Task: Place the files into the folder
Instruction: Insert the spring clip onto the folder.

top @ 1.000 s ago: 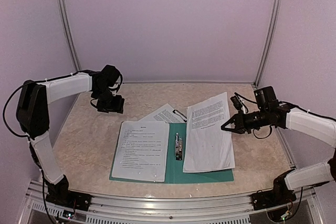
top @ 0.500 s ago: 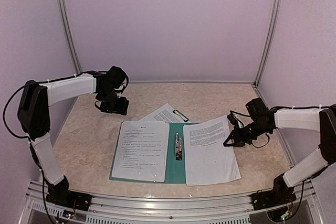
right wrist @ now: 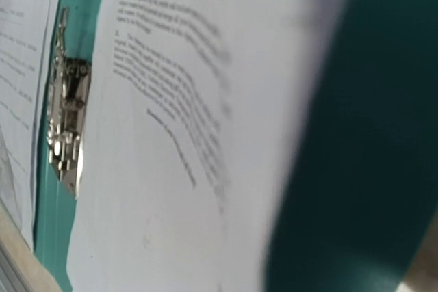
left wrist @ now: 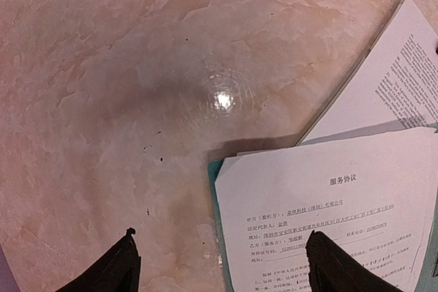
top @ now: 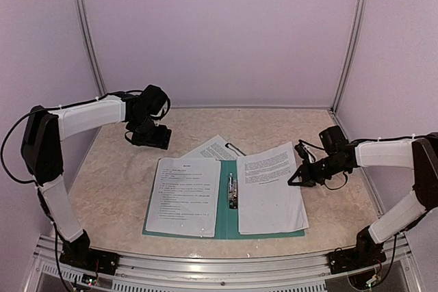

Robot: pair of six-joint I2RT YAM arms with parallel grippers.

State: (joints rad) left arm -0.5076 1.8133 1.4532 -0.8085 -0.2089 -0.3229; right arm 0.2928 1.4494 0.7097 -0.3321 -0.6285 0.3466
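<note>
The folder [top: 226,226] lay open on the tabletop [top: 109,182], the left sheet [top: 183,196] flat on one half, the right gripper [top: 293,180] with jaws pinched on the right sheet [top: 270,193] over the other half, and the left gripper [top: 156,139], jaws apart, hovering beyond its far left corner.

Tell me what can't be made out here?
Top view: print on the left sheet too small to read; back sheet partly covered by it.
Right wrist view: right sheet and folder blurred, seen very close.
Left wrist view: left sheet cut off by the frame edge.
</note>
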